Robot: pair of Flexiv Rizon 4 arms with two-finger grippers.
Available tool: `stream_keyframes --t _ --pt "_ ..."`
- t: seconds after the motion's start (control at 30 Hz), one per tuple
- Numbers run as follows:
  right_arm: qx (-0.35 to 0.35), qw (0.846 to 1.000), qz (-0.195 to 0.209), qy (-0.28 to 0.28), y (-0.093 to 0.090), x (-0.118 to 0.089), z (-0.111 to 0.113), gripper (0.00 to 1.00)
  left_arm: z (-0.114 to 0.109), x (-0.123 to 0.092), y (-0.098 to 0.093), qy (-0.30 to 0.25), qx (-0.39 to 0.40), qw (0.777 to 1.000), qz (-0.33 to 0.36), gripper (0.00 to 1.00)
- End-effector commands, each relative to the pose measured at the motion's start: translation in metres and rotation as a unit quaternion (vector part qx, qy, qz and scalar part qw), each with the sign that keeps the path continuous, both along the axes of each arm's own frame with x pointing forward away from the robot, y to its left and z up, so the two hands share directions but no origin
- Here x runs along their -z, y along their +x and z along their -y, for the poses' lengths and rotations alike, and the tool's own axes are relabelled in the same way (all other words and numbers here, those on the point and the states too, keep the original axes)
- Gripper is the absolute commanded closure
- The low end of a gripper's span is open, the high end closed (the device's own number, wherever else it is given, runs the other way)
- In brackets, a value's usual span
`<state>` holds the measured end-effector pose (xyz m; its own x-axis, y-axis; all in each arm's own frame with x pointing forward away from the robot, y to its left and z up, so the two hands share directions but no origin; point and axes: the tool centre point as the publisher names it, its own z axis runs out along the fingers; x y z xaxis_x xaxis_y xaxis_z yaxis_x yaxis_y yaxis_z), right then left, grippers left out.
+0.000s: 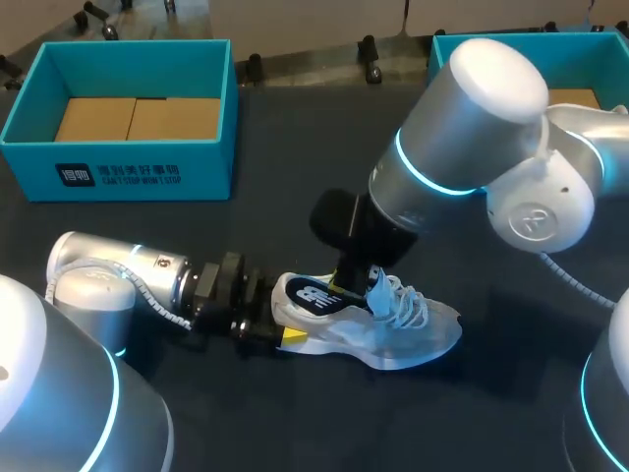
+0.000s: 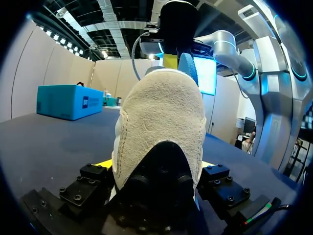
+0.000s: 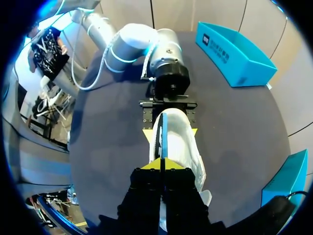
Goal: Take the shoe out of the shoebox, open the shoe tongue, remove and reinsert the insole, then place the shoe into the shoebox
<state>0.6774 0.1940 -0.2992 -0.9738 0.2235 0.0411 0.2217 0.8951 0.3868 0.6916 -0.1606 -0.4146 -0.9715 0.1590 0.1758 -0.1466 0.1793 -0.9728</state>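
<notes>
The right end effector is hanging directly over the shoe. Its yellow tips are pinching together on the thin dark insole, which is standing on edge and sticking partly out of the shoe's opening. From the head view, the insole is showing a white logo just above the shoe's heel.

The left end effector is sitting at the heel end of the shoe, fingers lying level. They are clamping the suede heel from both sides — one yellow tip is peeking out on each side of it.

The pale sneaker is resting on its sole on the dark worktop, laces loose, toe pointing away from the left arm. The right arm is coming down to the shoe from above.

A teal shoebox is standing open, well apart from the shoe beyond its heel end, with brown cardboard inside. A second teal box is lying beyond the toe end, partly hidden behind the right arm.
</notes>
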Motion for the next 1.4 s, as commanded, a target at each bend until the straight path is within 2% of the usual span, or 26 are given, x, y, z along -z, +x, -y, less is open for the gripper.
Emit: stream_keyframes --t 0.03,0.5,0.53,0.57,0.6,0.7,0.73,1.1,1.4 --pt "0.001 1.000 0.003 -0.003 -0.003 -0.007 0.001 1.00 0.001 0.002 0.000 0.000 -0.001 1.000 0.000 1.00" --pt "0.025 0.999 0.033 -0.015 -0.016 -0.037 -0.001 1.00 0.001 0.002 0.000 0.000 -0.001 1.000 0.000 1.00" --pt "0.024 0.999 0.035 -0.017 -0.016 -0.039 -0.002 0.97 0.001 0.002 0.000 0.000 -0.001 1.000 0.000 1.00" --pt "0.024 0.999 0.036 -0.020 -0.017 -0.040 -0.002 0.84 0.001 0.002 0.000 0.000 -0.001 1.000 0.000 1.00" --pt "0.024 0.999 0.036 -0.021 -0.018 -0.041 -0.003 0.78 0.001 0.002 0.000 0.000 -0.001 1.000 0.000 1.00" --pt "0.023 0.999 0.039 -0.026 -0.020 -0.043 -0.007 0.64 0.001 0.002 0.000 0.000 -0.001 1.000 0.000 1.00" --pt "0.023 0.999 0.040 -0.028 -0.020 -0.043 -0.008 0.62 0.001 0.002 0.000 0.000 -0.001 1.000 0.000 1.00" --pt "0.026 0.998 0.047 -0.038 -0.032 -0.031 -0.024 0.68 0.001 0.002 0.000 0.000 -0.001 1.000 0.000 1.00" --pt "0.023 0.999 0.045 -0.021 -0.026 -0.015 -0.024 0.72 0.001 0.002 0.000 0.000 -0.001 1.000 0.000 1.00"
